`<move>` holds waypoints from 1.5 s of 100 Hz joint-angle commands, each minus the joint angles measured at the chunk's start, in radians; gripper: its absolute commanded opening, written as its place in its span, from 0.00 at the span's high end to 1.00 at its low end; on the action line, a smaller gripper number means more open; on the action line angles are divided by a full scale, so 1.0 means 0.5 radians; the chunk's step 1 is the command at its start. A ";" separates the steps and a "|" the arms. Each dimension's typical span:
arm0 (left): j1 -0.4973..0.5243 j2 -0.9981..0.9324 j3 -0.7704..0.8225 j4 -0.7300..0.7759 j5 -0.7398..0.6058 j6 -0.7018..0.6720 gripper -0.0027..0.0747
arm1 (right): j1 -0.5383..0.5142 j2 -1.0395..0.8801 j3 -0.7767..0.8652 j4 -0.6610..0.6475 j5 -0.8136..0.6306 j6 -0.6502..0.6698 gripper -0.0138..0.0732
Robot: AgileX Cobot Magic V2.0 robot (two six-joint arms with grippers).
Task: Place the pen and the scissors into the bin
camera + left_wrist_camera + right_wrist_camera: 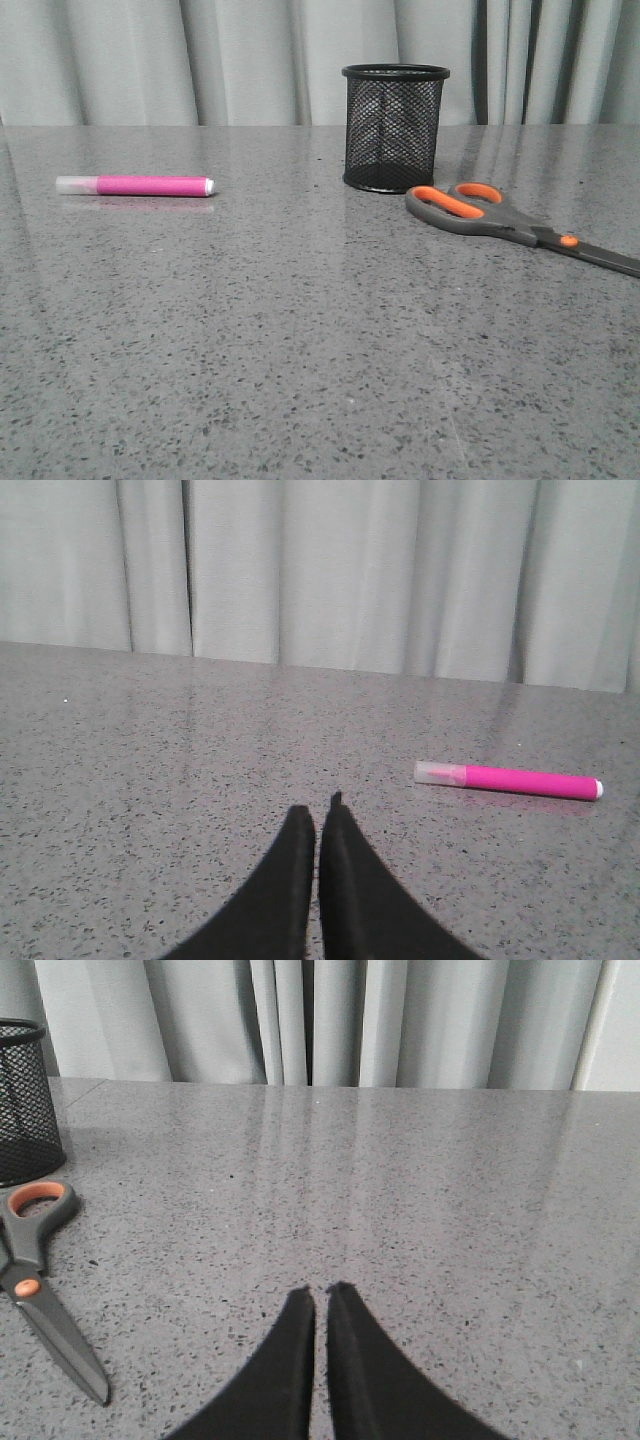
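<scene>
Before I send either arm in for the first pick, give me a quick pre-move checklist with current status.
1. Pen lying flat on the table, nothing around it: ok.
2. Scissors flat, blades closed, handles close beside the bin (contact cannot be told): ok.
3. Bin upright, mouth unobstructed: ok.
4. Bin empty: ok, nothing shows through the mesh.
5. Left end effector open for a grasp: not ok, fingers shut.
6. Right end effector open for a grasp: not ok, fingers nearly shut.
</scene>
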 commanded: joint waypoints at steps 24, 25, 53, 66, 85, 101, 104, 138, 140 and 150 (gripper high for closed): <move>-0.009 -0.066 0.086 -0.014 -0.150 -0.018 0.99 | -0.011 -0.035 0.027 -0.025 -0.151 0.000 0.84; -0.009 -0.066 0.086 -0.014 -0.150 -0.018 0.99 | -0.011 -0.035 0.027 -0.025 -0.151 0.000 0.84; -0.009 -0.066 0.086 -0.014 -0.150 -0.018 0.99 | -0.011 -0.035 0.027 -0.025 -0.151 0.000 0.84; -0.009 -0.066 0.086 -0.014 -0.150 -0.018 0.99 | -0.011 -0.035 0.027 -0.025 -0.151 0.000 0.84; -0.009 -0.066 0.086 -0.014 -0.156 -0.018 0.99 | -0.011 -0.035 0.027 -0.025 -0.169 0.000 0.84; -0.009 -0.066 0.086 -0.014 -0.156 -0.018 0.99 | -0.011 -0.035 0.027 -0.025 -0.257 0.000 0.84; -0.009 -0.066 0.086 -0.014 -0.162 -0.018 0.99 | -0.011 -0.035 0.027 -0.022 -0.276 0.000 0.84; -0.009 -0.066 0.086 -0.575 -0.204 -0.018 0.99 | -0.011 -0.035 0.027 0.495 -0.360 0.000 0.84; -0.009 -0.066 0.086 -0.648 -0.209 -0.018 0.99 | -0.011 -0.035 0.027 0.533 -0.364 0.000 0.84; -0.009 -0.066 0.086 -1.020 -0.209 -0.018 0.99 | -0.011 -0.035 0.027 0.767 -0.379 0.000 0.84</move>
